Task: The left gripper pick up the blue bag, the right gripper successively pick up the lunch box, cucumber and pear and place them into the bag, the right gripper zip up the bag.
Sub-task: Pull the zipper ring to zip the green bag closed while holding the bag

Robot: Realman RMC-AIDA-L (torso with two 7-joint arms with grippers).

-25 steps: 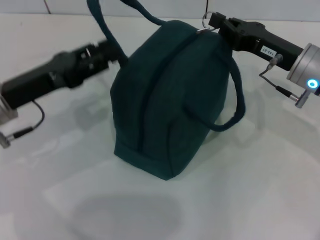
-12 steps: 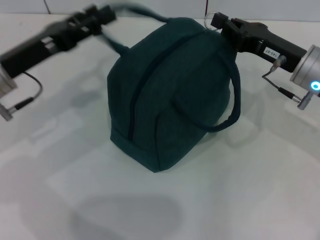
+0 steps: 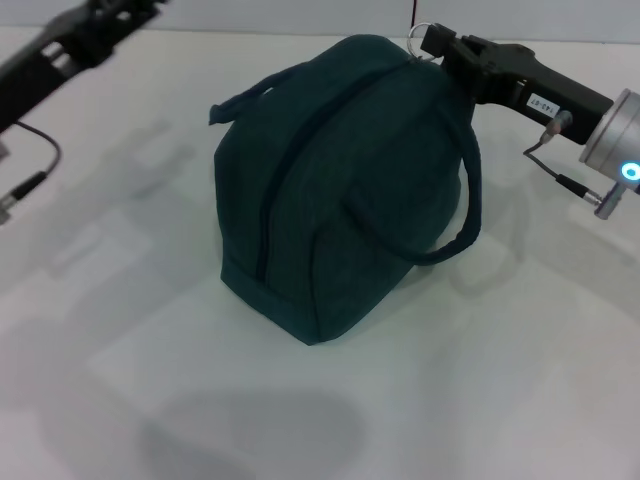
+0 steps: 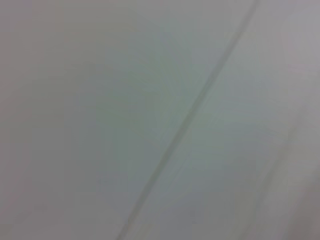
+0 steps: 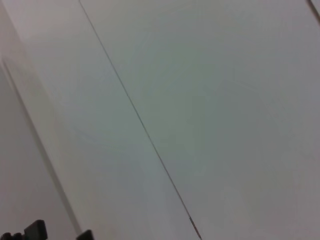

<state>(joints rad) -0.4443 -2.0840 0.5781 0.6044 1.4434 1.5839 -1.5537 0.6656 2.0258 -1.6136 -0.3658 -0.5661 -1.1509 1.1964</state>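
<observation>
The blue bag (image 3: 340, 190) stands on the white table (image 3: 500, 380), its zipper line closed along the top. One handle lies slack against its far left side (image 3: 240, 100); the other hangs down its front right (image 3: 465, 200). My right gripper (image 3: 437, 42) is at the bag's top far corner, shut on the metal ring pull (image 3: 418, 36). My left gripper (image 3: 125, 12) is raised at the far left, apart from the bag, open and empty, partly cut off by the picture's edge. The lunch box, cucumber and pear are hidden. Both wrist views show only white surface.
The left arm's cable (image 3: 30, 180) hangs over the table at the left. The right arm's silver segment with its blue light (image 3: 625, 165) reaches in from the right.
My left gripper has let go of the bag's handle and swung up and away to the far left. The handle has dropped against the bag. The right gripper has stayed at the ring pull.
</observation>
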